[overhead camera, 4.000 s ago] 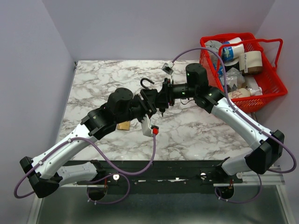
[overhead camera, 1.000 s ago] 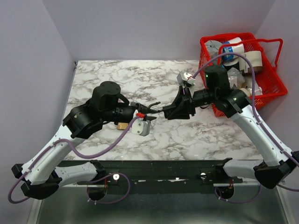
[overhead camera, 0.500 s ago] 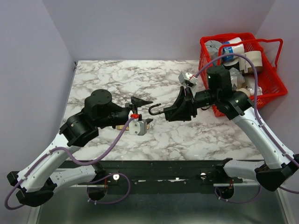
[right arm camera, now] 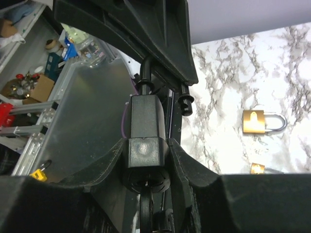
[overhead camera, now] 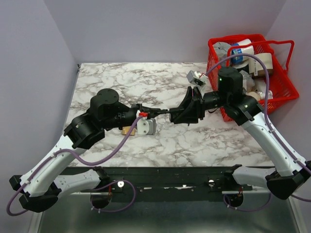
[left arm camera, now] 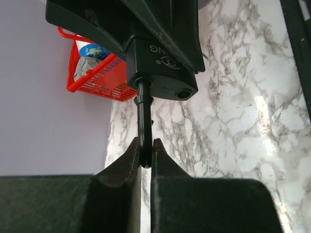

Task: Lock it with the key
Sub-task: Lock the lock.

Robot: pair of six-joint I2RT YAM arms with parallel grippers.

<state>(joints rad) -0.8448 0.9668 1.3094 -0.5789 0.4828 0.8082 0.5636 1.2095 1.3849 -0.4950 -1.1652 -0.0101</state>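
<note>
1. Top external view: over the table [overhead camera: 209,143], with the basket [overhead camera: 286,86] at its 2 o'clock corner, both arms meet mid-air. Half a second ago we saw the left one standing back, with a gap to the lock.
2. The left gripper [overhead camera: 158,112] was spread wide then. It has now come in from 9 o'clock and pinches the shackle [left arm camera: 144,121] between its closed fingers.
3. The right gripper [right arm camera: 146,151] has shifted only slightly in that half second. It clamps the black padlock [right arm camera: 145,121] by its body from 3 o'clock, clear of the table.
4. In the left wrist view one socket [left arm camera: 183,93] in the body stands empty, so we judge the shackle is not yet home. With both ends now held, we think it can be swung and pressed in.
5. A brass padlock [right arm camera: 261,121] lies untouched on the table.
6. We read the dark stub [right arm camera: 147,208] under the padlock's base as the key, seated in its keyhole, but it is too cropped to be sure.
</note>
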